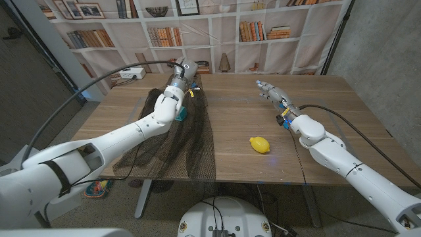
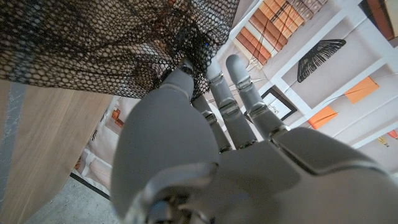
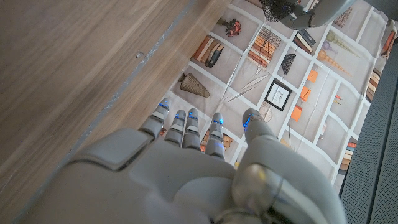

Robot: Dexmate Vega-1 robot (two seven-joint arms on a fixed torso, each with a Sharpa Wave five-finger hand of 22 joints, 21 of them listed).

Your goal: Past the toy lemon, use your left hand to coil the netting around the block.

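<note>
A lab-like test room: printed bookshelf backdrop [image 1: 197, 26] at twelve o'clock behind a brown wooden table [image 1: 250, 158], grey concrete wall [image 1: 381, 46] at two o'clock.

Head view looks down from above the near table [image 1: 263, 99] edge toward the printed bookshelf backdrop [image 1: 217, 33], whole tabletop visible. Left wrist view sits close behind the left hand [image 2: 205, 143], facing netting [image 2: 93, 43] and backdrop. Right wrist view sits close behind the right hand [image 3: 186, 168], facing tabletop and backdrop. All share table and backdrop.
</note>
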